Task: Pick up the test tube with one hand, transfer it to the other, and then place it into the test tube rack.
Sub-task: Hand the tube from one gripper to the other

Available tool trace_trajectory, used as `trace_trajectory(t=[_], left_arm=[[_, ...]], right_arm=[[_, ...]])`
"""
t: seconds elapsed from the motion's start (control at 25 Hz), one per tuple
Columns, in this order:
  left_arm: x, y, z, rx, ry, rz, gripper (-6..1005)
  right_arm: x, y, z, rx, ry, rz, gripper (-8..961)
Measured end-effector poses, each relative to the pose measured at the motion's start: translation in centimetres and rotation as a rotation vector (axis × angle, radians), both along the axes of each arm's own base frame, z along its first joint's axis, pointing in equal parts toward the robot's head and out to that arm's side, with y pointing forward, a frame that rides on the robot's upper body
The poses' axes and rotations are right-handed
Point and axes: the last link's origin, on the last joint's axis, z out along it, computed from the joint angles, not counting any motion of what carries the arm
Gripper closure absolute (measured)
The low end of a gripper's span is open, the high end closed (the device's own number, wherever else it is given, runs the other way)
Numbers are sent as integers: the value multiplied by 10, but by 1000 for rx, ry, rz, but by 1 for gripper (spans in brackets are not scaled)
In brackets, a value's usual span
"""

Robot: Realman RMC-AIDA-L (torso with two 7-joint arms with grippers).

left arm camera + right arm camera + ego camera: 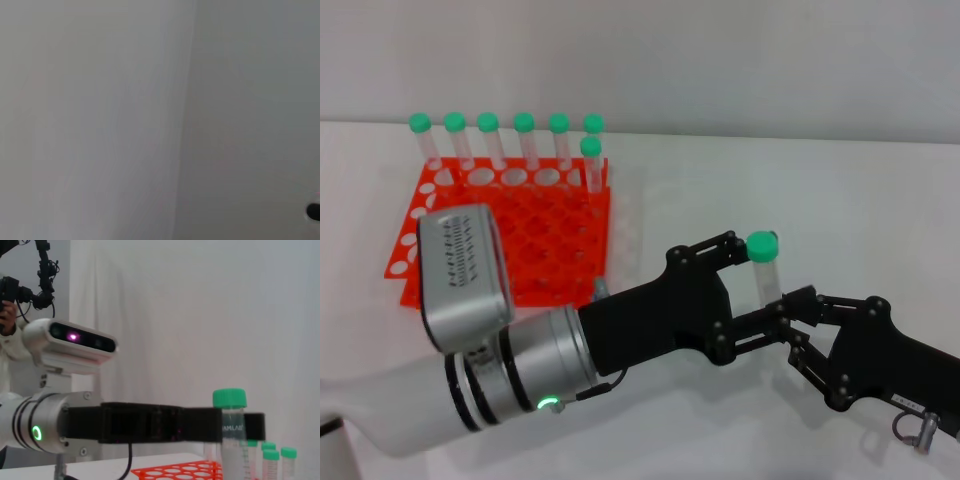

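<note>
Handover looks to be the step in hand. From the head camera, the left hand [745, 290] reaches across from nine o'clock and the right hand [810, 335] meets it from four o'clock, only the right holding the test tube [766, 265], which stands upright between them with its green cap up, lifted above the table [800, 190]. Left fingers [715, 250] are still open around the tube near its cap; right fingers [795, 303] pinch its lower end. The orange rack [535, 235] lies well apart at ten o'clock, seven capped tubes along its far rows.

Left wrist camera shows only blank grey surface.

Right wrist camera shows the test tube [231, 435] upright, the left hand [165, 424] crossing behind it, and the rack [180, 471] low beyond.

Next, I judge, once the left has closed, the right hand must let go cleanly while the other keeps the tube vertical, then carries it over a free hole.
</note>
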Motion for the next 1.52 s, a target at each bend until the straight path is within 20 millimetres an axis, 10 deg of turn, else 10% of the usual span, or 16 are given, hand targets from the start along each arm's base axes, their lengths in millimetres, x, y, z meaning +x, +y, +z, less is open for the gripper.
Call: trace_trajectory(t=[0.36,0.44,1.52], left_arm=[[-1,-2,2,31,-10,0,432],[-1,-2,2,33,-12,3,674],[-5,2,3,50,-8,40,795]], right_arm=[[0,0,1,2,0,2,763],[1,0,1,3,0,2,763],[3,0,1,10,-11,-1,762]])
